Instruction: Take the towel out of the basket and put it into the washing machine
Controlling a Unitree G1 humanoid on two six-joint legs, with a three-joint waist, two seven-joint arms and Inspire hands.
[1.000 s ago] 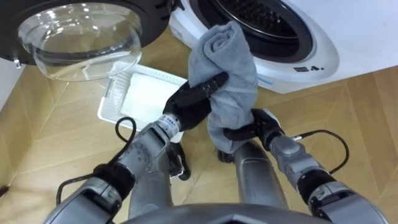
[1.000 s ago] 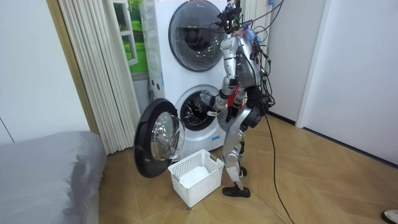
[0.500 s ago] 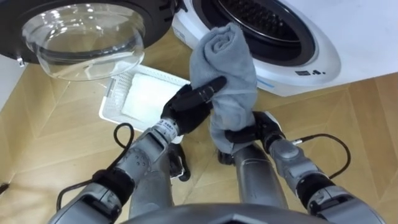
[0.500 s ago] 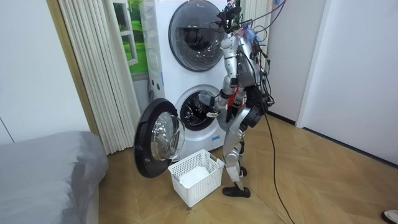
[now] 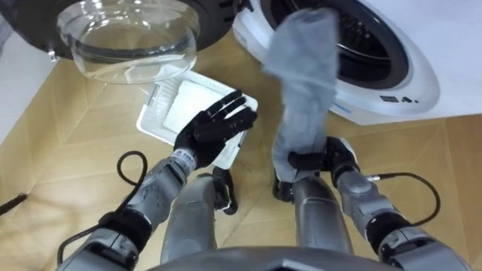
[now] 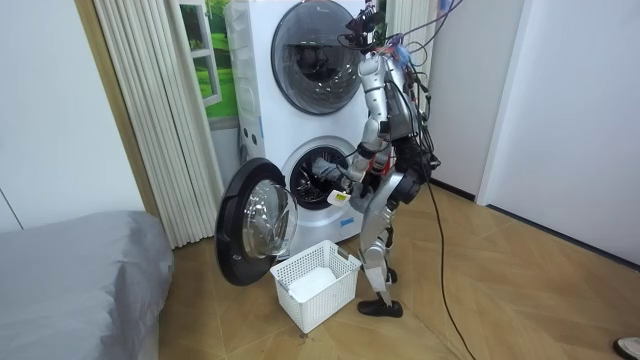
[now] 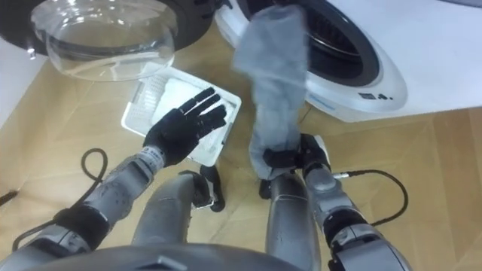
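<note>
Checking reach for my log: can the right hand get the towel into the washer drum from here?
Probably yes. The right hand grips the towel low down, its top at the open drum mouth; the door is swung aside and nothing lies between.

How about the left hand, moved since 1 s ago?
Yes. The left hand released the towel and swung left, open over the white basket.

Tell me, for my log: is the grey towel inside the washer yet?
Out: the grey cloth towel, gripped by the right robot hand, is before the white washing machine's open drum.
</note>
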